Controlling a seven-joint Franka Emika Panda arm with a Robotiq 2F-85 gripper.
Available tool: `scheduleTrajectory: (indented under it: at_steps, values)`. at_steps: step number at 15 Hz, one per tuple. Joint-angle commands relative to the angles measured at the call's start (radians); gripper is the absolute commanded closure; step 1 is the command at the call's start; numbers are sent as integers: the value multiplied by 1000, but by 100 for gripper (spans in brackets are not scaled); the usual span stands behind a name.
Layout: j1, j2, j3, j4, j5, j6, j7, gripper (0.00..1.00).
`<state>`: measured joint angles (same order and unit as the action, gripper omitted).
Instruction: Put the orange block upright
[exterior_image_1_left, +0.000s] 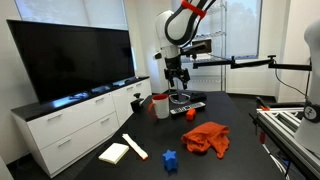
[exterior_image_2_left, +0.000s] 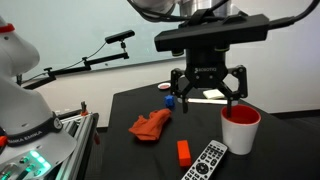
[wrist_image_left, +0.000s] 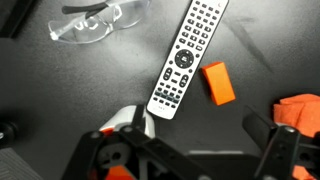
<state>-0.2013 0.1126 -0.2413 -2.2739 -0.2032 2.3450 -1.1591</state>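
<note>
Gripper (exterior_image_2_left: 208, 98) spread, empty — orange block (wrist_image_left: 218, 83) in full view, red cloth (wrist_image_left: 300, 110) cut off.

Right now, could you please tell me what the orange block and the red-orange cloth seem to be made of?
The orange block looks like painted wood or hard plastic: flat matte faces, crisp edges. The red-orange cloth looks like soft matte fabric: crumpled in folds.
</note>
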Motion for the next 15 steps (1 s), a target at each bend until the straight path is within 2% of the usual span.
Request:
scheduleTrajectory:
  at_steps: [1,2,4,9,11,15]
  values:
    - [-16,3,17,0,-3,-2,3,0]
    - [-16,16,23,30,0,-97,-52,0]
    - [-25,24,35,20,10,-130,-173,0]
    - [-35,44,40,-9,-39,-90,-375,0]
    - [-45,67,39,-19,-39,-12,-431,0]
    - [-71,109,57,-66,39,217,-438,0]
